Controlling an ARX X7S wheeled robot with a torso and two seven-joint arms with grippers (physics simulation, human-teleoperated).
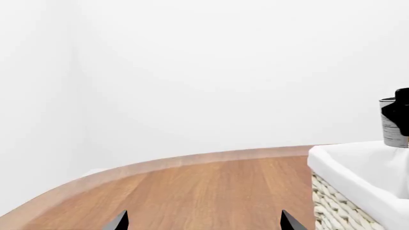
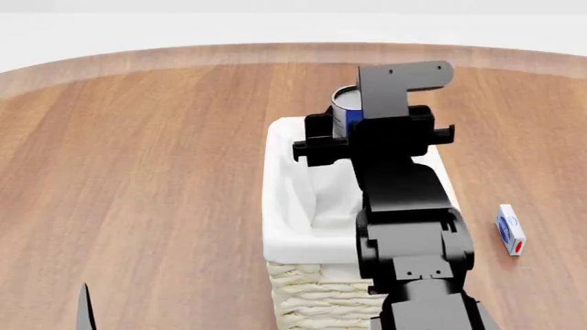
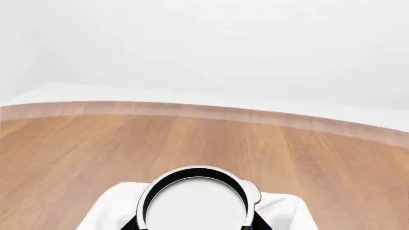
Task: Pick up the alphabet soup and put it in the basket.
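My right gripper (image 2: 347, 122) holds the alphabet soup (image 2: 346, 103) clamped between its fingers, above the far end of the basket (image 2: 291, 206). Pickup looks done; lowering and release remain. My left gripper (image 1: 203, 224) idles over the table (image 2: 137, 172), fingers apart.

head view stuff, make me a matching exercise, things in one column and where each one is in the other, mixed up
Things:
1. soup can
2. basket
3. small box
4. left tool

Places or states:
A. lying on the table to the right of the basket
B. open, low over bare table, left of the basket
C. held in the right tool above the far end of the basket
D. standing on the table, white cloth folded over its rim

Pairs: 1-C, 2-D, 3-A, 4-B
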